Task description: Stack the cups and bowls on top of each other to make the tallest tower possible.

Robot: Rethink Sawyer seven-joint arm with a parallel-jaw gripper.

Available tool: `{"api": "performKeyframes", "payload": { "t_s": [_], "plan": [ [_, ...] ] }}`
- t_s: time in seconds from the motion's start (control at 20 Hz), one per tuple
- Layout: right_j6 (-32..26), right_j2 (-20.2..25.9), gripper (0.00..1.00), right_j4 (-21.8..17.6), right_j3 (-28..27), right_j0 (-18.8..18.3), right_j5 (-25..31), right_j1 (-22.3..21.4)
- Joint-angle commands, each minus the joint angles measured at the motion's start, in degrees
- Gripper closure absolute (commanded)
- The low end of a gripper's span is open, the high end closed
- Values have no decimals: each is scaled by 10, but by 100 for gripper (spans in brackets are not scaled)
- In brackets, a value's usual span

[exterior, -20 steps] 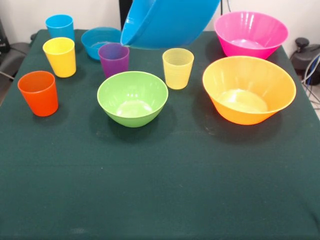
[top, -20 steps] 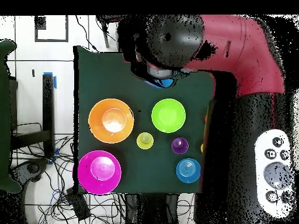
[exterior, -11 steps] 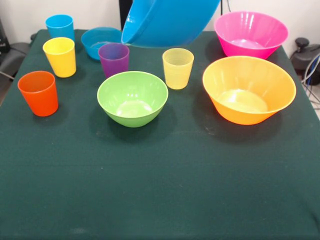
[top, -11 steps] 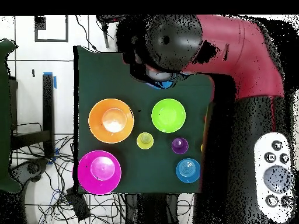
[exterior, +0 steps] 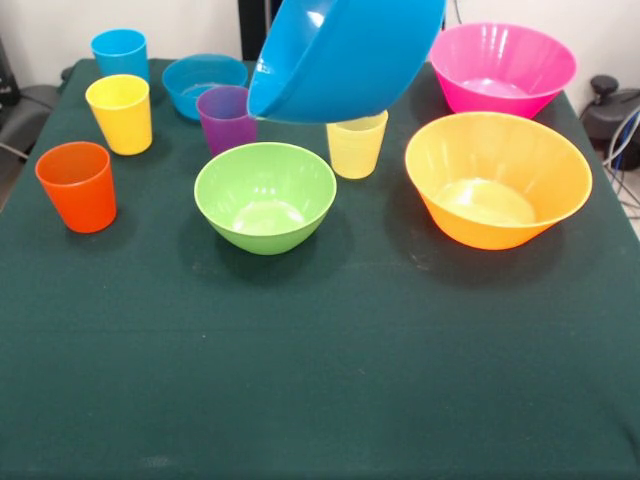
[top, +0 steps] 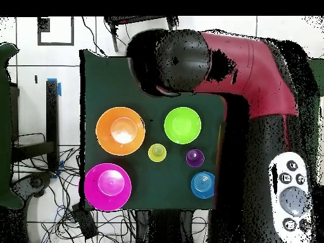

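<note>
1. Blue plastic fills the top of the front view: the medium blue bowl is carried tilted, well above the table, and has been brought lower and nearer the camera than half a second ago, so that the rim of the pale yellow-green cup is now partly covered by it.
2. The gripper, behind the bowl in the front view and under the arm in the overhead view, is pinching the bowl, which hangs in the air.
3. A base placement on the bare cloth is judged to be coming; nothing is stacked yet.
4. Still standing apart on the table are the green bowl, the orange-yellow bowl, the pink bowl and the small blue bowl.
5. The cups are upright and separate: orange, yellow, blue, purple.
6. All pieces are smooth, glossy, translucent plastic; the bowls are round and deep, the cups tapered. The table cloth is dark green and matte.
</note>
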Motion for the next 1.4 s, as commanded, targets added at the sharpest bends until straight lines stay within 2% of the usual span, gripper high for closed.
{"api": "performKeyframes", "payload": {
  "t_s": [0.05,1.0,1.4],
  "plan": [
    [9,-15,100,-24,64,-3,-10,10],
    [15,-17,100,-23,61,0,-1,8],
    [23,-21,100,-21,72,1,-15,4]
  ]
}}
